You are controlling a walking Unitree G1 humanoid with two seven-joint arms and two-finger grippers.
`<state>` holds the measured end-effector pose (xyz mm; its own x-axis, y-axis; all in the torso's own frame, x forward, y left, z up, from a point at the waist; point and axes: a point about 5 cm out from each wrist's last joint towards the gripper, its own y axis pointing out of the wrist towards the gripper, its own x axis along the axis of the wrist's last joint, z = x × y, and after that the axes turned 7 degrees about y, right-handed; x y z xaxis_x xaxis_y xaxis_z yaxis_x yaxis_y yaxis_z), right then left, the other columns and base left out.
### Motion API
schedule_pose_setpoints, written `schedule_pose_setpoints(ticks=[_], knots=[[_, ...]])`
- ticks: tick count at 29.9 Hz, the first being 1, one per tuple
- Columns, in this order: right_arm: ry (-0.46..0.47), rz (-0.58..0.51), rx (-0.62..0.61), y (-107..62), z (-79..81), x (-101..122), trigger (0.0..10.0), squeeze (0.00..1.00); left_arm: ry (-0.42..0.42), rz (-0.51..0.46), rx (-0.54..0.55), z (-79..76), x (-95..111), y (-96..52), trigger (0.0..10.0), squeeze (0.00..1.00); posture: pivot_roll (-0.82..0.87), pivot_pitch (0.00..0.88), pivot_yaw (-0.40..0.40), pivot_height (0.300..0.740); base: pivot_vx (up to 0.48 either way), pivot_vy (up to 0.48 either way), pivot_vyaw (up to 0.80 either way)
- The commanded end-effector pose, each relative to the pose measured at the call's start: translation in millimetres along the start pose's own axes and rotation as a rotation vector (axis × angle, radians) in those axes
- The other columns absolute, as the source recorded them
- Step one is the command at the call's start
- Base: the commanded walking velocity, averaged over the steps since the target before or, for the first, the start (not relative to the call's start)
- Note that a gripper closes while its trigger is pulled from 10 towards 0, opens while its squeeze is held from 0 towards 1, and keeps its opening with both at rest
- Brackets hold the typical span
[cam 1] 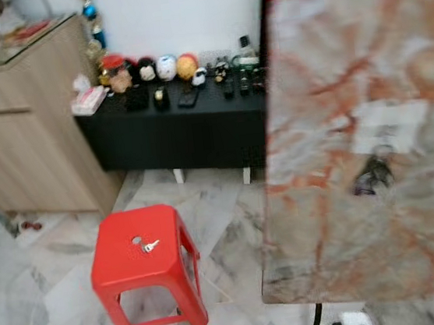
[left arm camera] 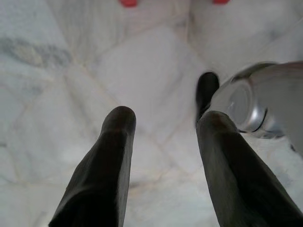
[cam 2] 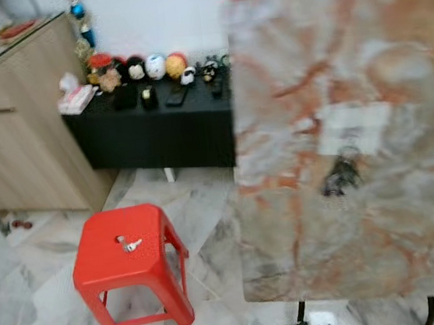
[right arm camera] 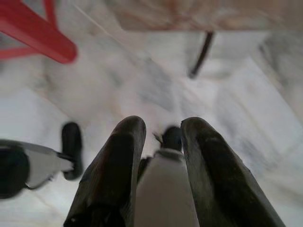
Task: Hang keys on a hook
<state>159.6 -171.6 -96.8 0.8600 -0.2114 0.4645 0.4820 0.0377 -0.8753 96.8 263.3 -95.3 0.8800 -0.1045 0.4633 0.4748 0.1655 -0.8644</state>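
Keys point(cam 1: 150, 246) lie on top of a red stool point(cam 1: 146, 266), near a round hole in the seat. The stool stands on the marble floor point(cam 1: 30, 309), left of a marbled worktop point(cam 1: 363, 138) that fills the right side of the head views. On that worktop sits a white label with a dark object point(cam 1: 372, 175) just below it; blurred, cannot tell what it is. Behind the stool a low black bench point(cam 1: 178, 131) carries a row of small figurines point(cam 1: 151, 69) and dark items. A wooden cabinet point(cam 1: 24, 122) stands at the left, beside the bench.

Left tool point(left arm camera: 163, 120) hangs over bare floor, fingers point(left arm camera: 118, 125) spread wide with nothing between them. A silver robot part point(left arm camera: 255, 101) shows beside the far finger.

Right tool point(right arm camera: 161, 130) also points down at the floor, fingers point(right arm camera: 128, 130) a narrow gap apart, holding nothing; a pale part of the robot's body shows in the gap lower down. A red stool leg point(right arm camera: 38, 33) and a black worktop leg point(right arm camera: 201, 54) sit ahead of it.

Both tools are well apart from the keys.
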Motion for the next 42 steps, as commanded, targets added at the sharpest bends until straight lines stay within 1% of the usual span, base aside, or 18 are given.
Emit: schedule_pose_setpoints(ticks=[1,15,20,38,42], knots=[[0.005,0.002,-0.034,-1.6,-11.2,-0.1,10.0,0.00,0.002,-0.005,-0.001,0.8,3.3,0.8,10.0,0.00,0.15,0.000,-0.005,0.740,0.000,0.337,0.00],[0.029,-0.003,-0.035,-0.9,-8.6,2.2,10.0,0.00,-0.004,-0.016,0.002,1.7,7.1,1.7,10.0,0.00,0.16,0.000,-0.003,0.740,0.000,0.363,0.00],[0.035,-0.003,-0.035,-0.7,-7.6,1.9,10.0,0.00,-0.006,-0.018,0.003,2.4,7.7,1.7,10.0,0.00,0.16,0.000,0.002,0.740,0.000,0.000,0.00],[0.048,0.001,-0.050,-1.6,-13.1,0.6,10.0,0.00,-0.006,-0.018,-0.003,2.4,7.7,1.7,10.0,0.00,0.16,0.000,0.000,0.740,0.000,0.348,0.00],[0.047,0.006,-0.051,-1.8,-13.0,-1.1,10.0,0.00,-0.006,-0.019,-0.005,2.1,8.2,1.9,10.0,0.00,0.16,0.000,-0.001,0.740,0.000,0.000,0.00]])
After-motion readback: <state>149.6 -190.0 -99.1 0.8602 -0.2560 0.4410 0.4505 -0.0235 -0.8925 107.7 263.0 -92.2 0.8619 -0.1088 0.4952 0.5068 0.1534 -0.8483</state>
